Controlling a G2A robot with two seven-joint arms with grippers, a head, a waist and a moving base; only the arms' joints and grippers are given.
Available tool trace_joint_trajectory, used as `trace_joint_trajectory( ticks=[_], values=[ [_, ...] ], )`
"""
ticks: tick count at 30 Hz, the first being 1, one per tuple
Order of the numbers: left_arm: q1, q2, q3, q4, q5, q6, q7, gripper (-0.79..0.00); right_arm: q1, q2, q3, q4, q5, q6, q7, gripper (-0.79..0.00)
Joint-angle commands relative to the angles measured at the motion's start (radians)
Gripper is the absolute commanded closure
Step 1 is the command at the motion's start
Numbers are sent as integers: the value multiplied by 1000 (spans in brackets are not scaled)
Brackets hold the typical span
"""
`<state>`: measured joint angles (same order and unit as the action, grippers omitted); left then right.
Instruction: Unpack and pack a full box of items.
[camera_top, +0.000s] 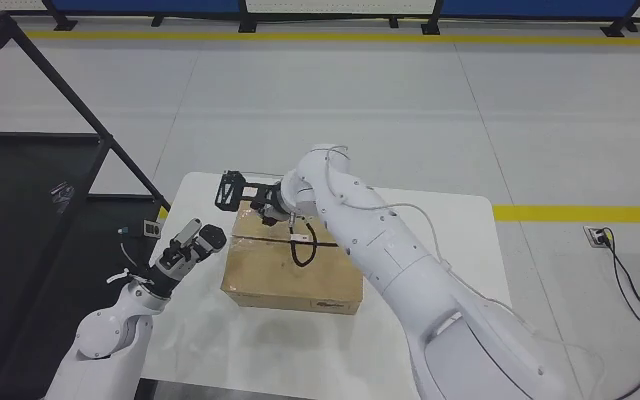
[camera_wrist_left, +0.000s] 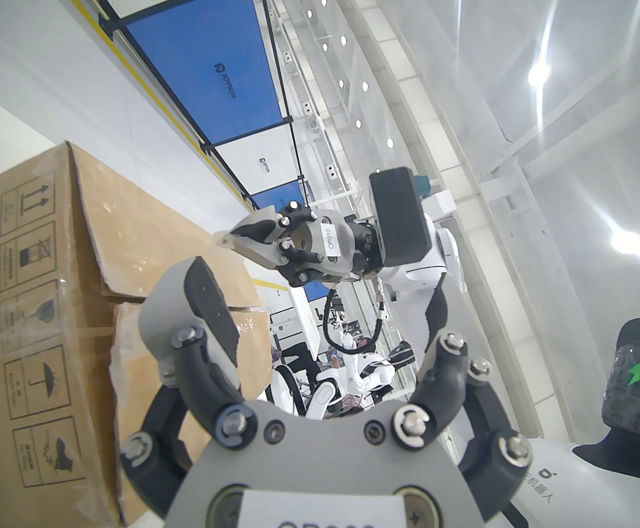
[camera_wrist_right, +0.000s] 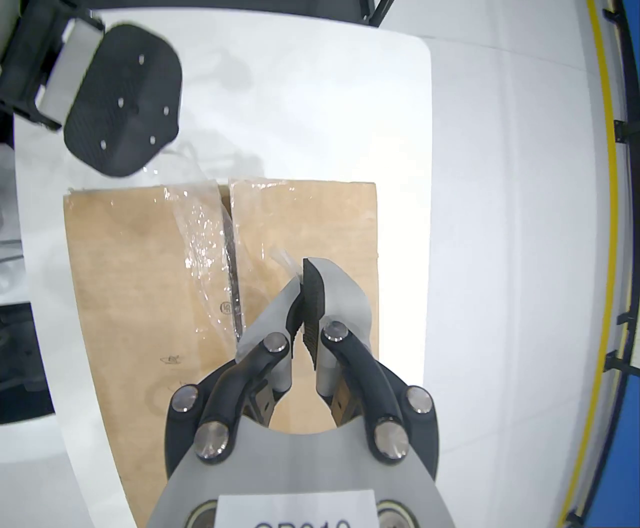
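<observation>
The box (camera_wrist_left: 135, 220) has a column of black handling signs (camera_wrist_left: 32, 320) on one side: two upward arrows, a stacking mark, a glass and an umbrella, some with tiny lettering beneath. A white sticker (camera_wrist_left: 327, 242) with a short code sits on the right gripper (camera_wrist_left: 227, 239). Blue wall panels (camera_wrist_left: 225, 90) bear dark logos. The box top has a small round stamp (camera_wrist_right: 227, 307), perhaps a maker's mark.

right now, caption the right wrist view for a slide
Right tool pinching a clear tape end above the cardboard box.
</observation>
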<state>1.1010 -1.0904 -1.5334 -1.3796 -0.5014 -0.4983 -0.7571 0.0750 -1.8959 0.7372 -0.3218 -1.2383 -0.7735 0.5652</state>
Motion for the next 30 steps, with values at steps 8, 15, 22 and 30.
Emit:
trace_joint_trajectory(
  ticks=[8, 15, 22, 30],
  values=[
    [-28, -4, 19, 17, -7, 12, 13, -763, -135, 103, 107, -169, 20, 95, -51, 0],
    [-49, -7, 28, 41, -11, 11, 34, -763, -468, 230, 281, -707, -59, 129, 25, 0],
    [-63, -9, 32, 62, -6, 11, 40, -742, -839, 305, 439, -1244, -98, 97, 121, 0],
    [-63, -10, 37, 65, -1, 7, 40, -745, -910, 320, 451, -1303, -90, 117, 46, 0]
  ],
)
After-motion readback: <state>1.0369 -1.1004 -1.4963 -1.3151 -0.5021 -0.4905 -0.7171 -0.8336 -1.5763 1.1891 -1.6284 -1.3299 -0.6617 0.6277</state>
